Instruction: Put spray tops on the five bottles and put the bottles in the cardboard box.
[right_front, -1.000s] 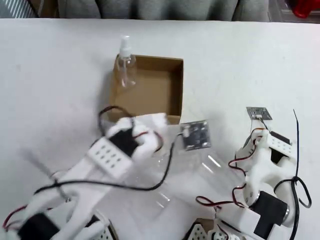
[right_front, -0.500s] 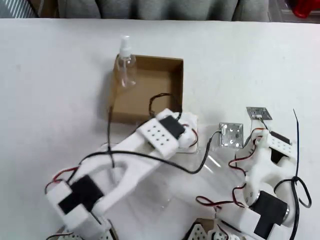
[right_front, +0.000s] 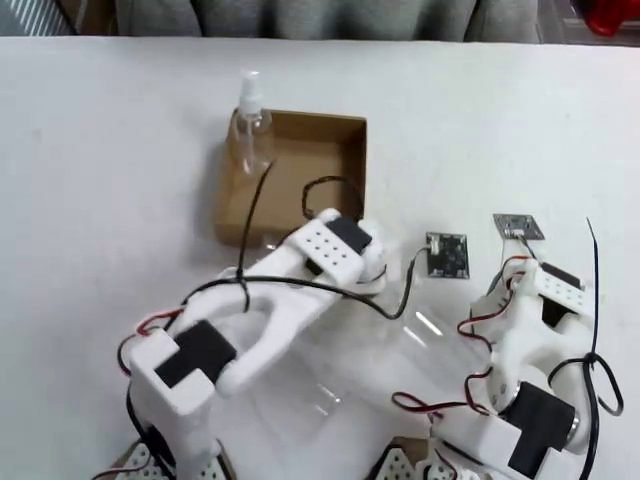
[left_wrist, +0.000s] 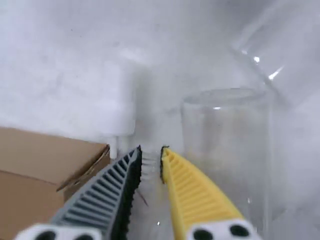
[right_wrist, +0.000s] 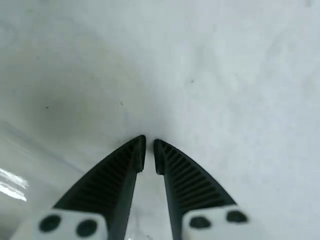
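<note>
- White table (right_front: 90, 150) holds the cardboard box (right_front: 300, 180), a capped bottle (right_front: 250, 130) at its upper-left corner
- left gripper (left_wrist: 150, 152), jaws nearly together, sits beside a clear bottle (left_wrist: 225, 145), probably to grab it
- right gripper (right_wrist: 149, 144) closed, empty, parked

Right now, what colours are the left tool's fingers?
Grey finger and yellow finger; best in left wrist view.

Left arm (right_front: 270, 300) overhangs near edge of cardboard box (right_front: 300, 180).
</note>
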